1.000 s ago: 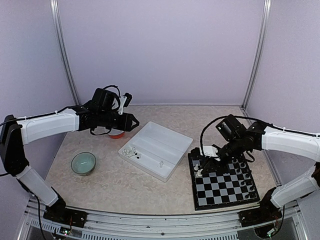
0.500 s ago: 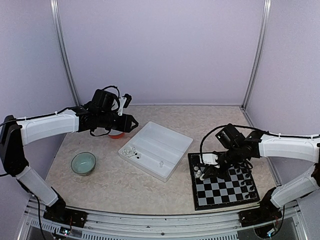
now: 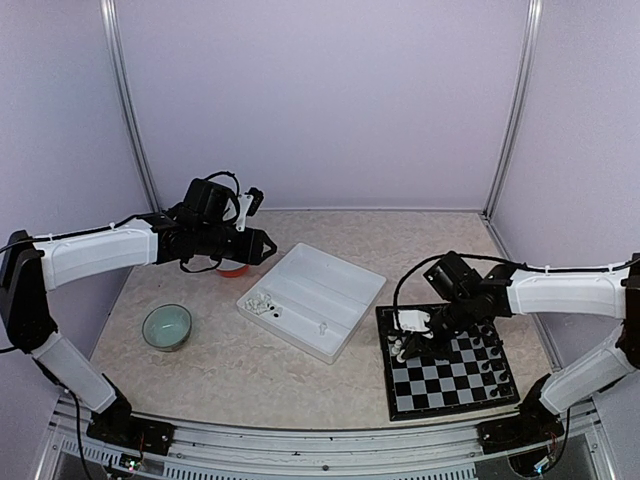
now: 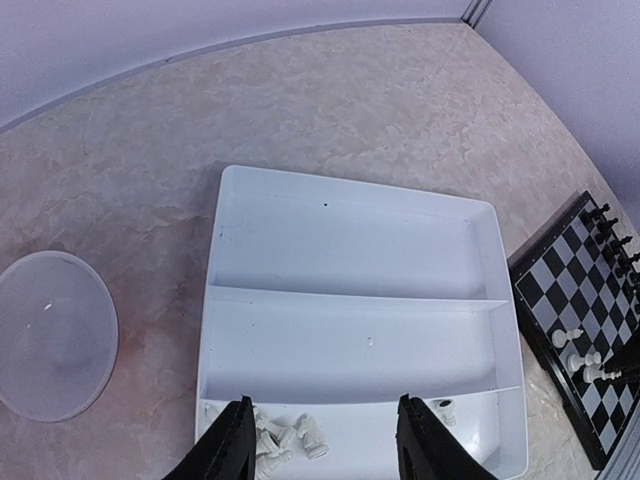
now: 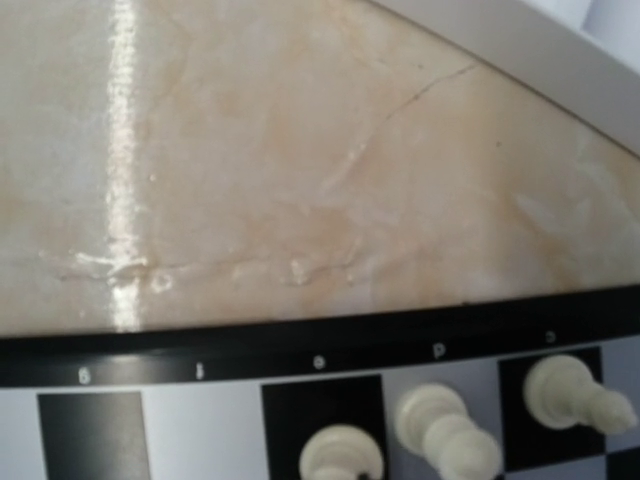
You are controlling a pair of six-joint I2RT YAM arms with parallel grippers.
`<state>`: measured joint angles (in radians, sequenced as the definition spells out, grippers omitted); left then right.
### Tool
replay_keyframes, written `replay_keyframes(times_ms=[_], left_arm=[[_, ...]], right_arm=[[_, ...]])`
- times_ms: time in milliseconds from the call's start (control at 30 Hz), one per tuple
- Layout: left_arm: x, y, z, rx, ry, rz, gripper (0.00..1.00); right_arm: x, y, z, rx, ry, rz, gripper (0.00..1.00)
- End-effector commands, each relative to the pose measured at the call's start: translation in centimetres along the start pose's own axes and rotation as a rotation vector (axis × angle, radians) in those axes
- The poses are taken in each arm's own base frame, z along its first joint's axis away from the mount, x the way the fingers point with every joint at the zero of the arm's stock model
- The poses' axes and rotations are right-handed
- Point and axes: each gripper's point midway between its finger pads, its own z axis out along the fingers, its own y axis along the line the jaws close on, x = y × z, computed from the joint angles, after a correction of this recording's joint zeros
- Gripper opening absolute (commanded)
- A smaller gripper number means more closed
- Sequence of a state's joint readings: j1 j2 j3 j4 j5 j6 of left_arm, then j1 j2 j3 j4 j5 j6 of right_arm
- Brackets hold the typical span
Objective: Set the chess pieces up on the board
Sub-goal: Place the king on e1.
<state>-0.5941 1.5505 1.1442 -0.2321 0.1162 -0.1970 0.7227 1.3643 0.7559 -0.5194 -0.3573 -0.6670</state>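
The board [image 3: 450,375] lies at the right, with black chess pieces [image 3: 487,355] along its right side and white ones [image 3: 398,345] at its left edge. My right gripper [image 3: 415,335] hangs low over that left edge. Its fingers fall outside the right wrist view, where a white piece [image 5: 340,455] stands on a black square at the bottom centre, beside two others [image 5: 445,435]. My left gripper [image 4: 328,440] is open and empty above the white tray [image 4: 350,250]. Several white pieces [image 4: 290,440] lie in the tray's near compartment.
A green bowl [image 3: 167,326] stands at the left. A round bowl, white inside and orange outside, lies left of the tray, below the left gripper. One more small piece [image 4: 445,408] lies in the tray's corner.
The right gripper has come down over the board's left edge. The left arm has not moved.
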Motion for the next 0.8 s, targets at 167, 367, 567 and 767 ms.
replay_keyframes(times_ms=[167, 367, 567, 767], left_arm=[[-0.4, -0.2, -0.2, 0.019, -0.012, 0.005, 0.49], [-0.1, -0.4, 0.0, 0.023, -0.003, 0.007, 0.49], [0.3, -0.8, 0.3, 0.03, 0.013, 0.014, 0.49], [0.6, -1.0, 0.6, 0.033, 0.028, 0.022, 0.49]], right_arm=[[-0.5, 0.4, 0.7, -0.032, -0.007, 0.001, 0.04], [-0.5, 0.6, 1.0, -0.045, -0.005, 0.004, 0.05], [-0.4, 0.5, 1.2, -0.042, 0.002, 0.005, 0.1], [-0.4, 0.6, 1.3, -0.045, 0.008, 0.007, 0.17]])
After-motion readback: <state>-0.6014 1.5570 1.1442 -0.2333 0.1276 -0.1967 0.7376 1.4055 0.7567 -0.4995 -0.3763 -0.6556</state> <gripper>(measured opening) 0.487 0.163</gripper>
